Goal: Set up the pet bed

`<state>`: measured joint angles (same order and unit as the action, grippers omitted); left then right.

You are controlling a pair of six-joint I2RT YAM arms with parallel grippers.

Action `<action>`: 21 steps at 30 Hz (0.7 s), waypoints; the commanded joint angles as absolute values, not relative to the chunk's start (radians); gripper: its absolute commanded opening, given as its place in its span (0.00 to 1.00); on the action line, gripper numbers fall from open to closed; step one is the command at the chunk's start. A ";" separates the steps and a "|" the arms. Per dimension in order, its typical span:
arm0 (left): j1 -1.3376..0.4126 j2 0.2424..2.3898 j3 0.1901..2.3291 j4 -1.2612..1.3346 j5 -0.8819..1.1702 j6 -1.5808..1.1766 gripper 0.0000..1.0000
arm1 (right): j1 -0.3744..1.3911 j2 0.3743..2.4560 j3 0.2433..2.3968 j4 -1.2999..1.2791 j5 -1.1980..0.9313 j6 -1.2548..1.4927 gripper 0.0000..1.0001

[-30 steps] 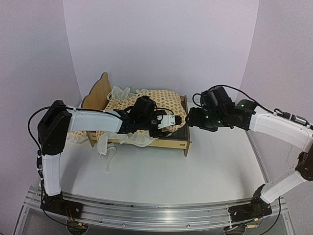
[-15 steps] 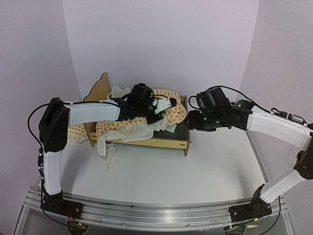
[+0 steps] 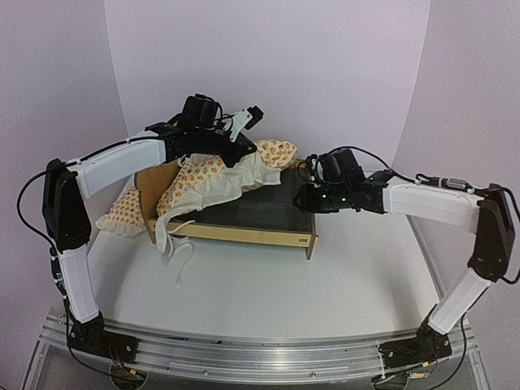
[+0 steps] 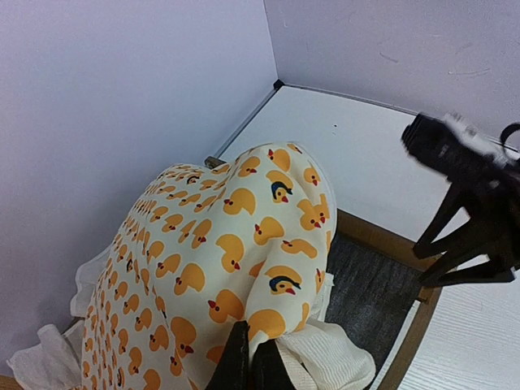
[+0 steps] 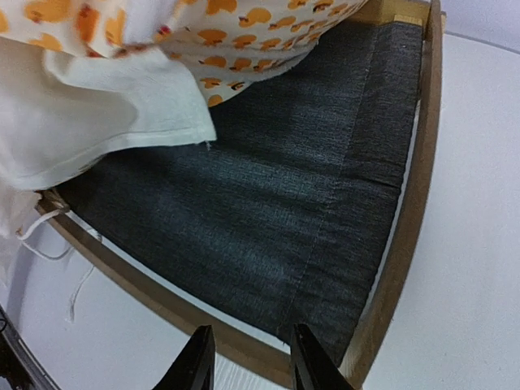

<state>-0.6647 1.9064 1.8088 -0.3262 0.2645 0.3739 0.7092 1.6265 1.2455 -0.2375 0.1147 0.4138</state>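
Note:
The pet bed (image 3: 244,233) is a light plywood frame at mid-table, with its dark grey fabric base (image 3: 264,207) laid bare. My left gripper (image 3: 246,120) is raised above the middle of the bed, toward its back side. It is shut on a fold of the duck-print mattress cushion (image 4: 211,244), which hangs from it over the bed's left half (image 3: 207,175). My right gripper (image 5: 250,366) hovers just above the frame's wooden rail (image 5: 406,244) at the foot corner. Its fingers stand apart with nothing gripped. The grey base (image 5: 268,203) fills the right wrist view, with the cushion's white underside (image 5: 97,122) at upper left.
A small ruffled duck-print pillow (image 3: 123,213) lies on the table left of the frame. White tie strings (image 3: 183,253) trail from the cushion over the front rail onto the table. The right arm (image 4: 471,179) shows beyond the footboard. White walls close in behind and at both sides.
My left gripper closed on the cushion and lifted it up and back to the left, uncovering the grey base. My right gripper slid left to the foot corner, its fingers narrowing.

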 commanded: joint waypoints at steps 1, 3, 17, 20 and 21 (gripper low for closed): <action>-0.647 1.855 1.867 -0.347 0.299 0.313 0.00 | 0.707 1.769 1.365 -0.092 0.094 0.351 0.32; -0.633 1.848 1.855 -0.339 0.298 0.298 0.00 | 0.700 1.837 1.428 -0.061 0.099 0.318 0.32; -0.614 1.846 1.839 -0.299 0.291 0.301 0.00 | 0.621 2.154 1.715 0.160 0.131 0.155 0.25; -0.606 1.853 1.847 -0.296 0.290 0.300 0.00 | 0.603 2.172 1.732 0.161 0.115 0.129 0.23; -0.604 1.855 1.850 -0.295 0.290 0.299 0.00 | 0.592 2.174 1.733 0.162 0.092 0.124 0.23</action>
<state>-0.6199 1.9007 1.8198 -0.3400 0.2852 0.3129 0.6115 2.1577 1.6825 0.1108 0.1162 0.1897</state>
